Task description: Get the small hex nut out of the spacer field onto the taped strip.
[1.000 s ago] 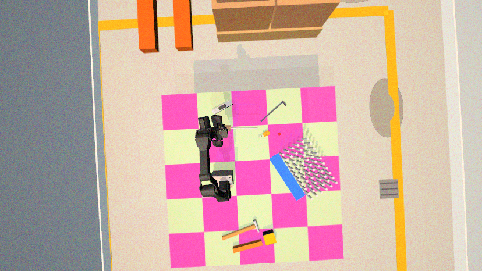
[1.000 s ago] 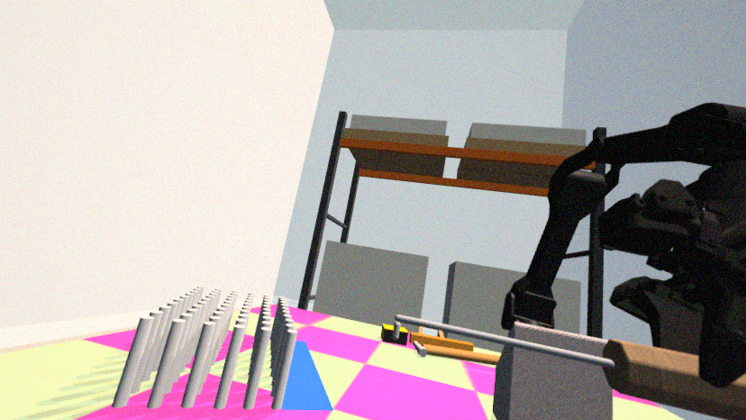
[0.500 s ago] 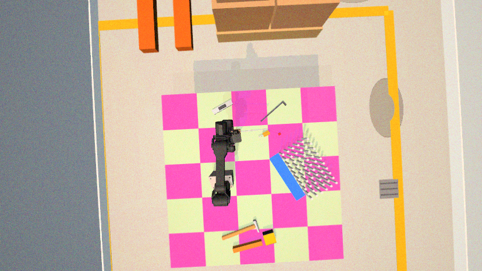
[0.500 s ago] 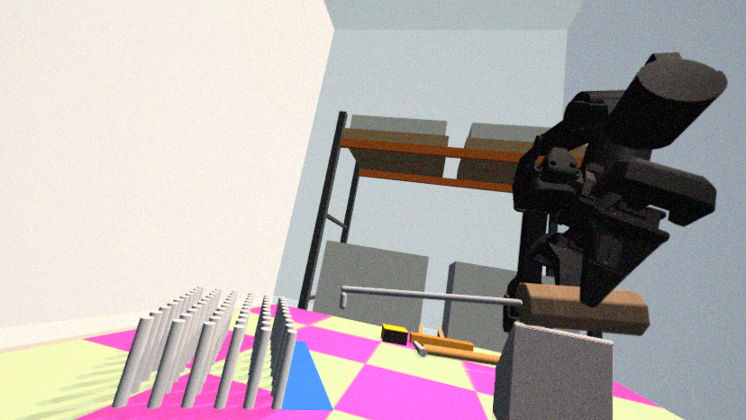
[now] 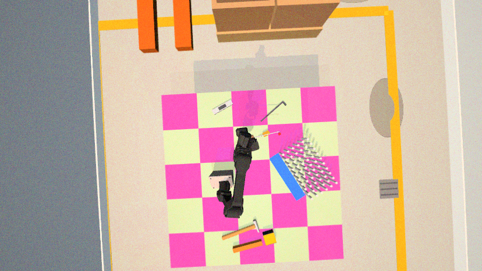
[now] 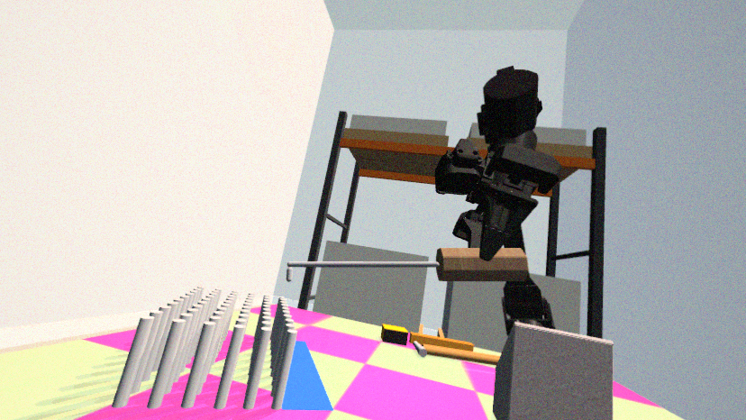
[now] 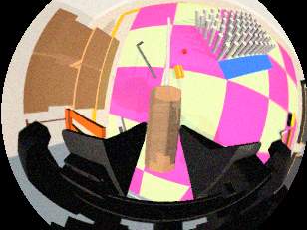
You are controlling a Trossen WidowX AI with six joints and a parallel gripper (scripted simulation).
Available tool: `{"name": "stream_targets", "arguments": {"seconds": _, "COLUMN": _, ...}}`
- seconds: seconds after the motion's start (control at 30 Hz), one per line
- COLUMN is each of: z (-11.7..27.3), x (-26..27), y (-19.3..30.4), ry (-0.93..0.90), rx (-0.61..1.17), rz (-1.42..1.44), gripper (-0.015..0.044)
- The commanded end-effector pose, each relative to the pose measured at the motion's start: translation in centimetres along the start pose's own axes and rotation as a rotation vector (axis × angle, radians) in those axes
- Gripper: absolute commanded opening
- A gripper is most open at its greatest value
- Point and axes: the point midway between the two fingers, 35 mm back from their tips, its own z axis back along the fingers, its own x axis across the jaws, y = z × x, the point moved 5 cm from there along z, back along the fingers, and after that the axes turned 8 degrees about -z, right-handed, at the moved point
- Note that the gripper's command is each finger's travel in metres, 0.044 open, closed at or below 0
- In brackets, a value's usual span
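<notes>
Hooked tool, wooden-handled, clamped in the gripper
</notes>
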Motion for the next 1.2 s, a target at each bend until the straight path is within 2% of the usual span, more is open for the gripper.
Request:
{"name": "stream_targets", "arguments": {"seconds": 0.0, "z": 0.6, "x": -1.3, "y": -2.4, "ry": -0.012, "rx": 0.011, "rz": 0.025, "gripper": 0.0}}
{"name": "stream_targets", "arguments": {"seconds": 0.63, "z": 2.8, "x": -11.0, "y": -13.1, "ry": -0.091, "rx": 0.05, "rz": 0.117, "gripper": 0.0}}
{"name": "stream_targets", "arguments": {"seconds": 1.17, "z": 3.8, "x": -21.7, "y": -18.7, "ry": -0.131, "rx": 0.029, "rz": 0.154, "gripper": 0.0}}
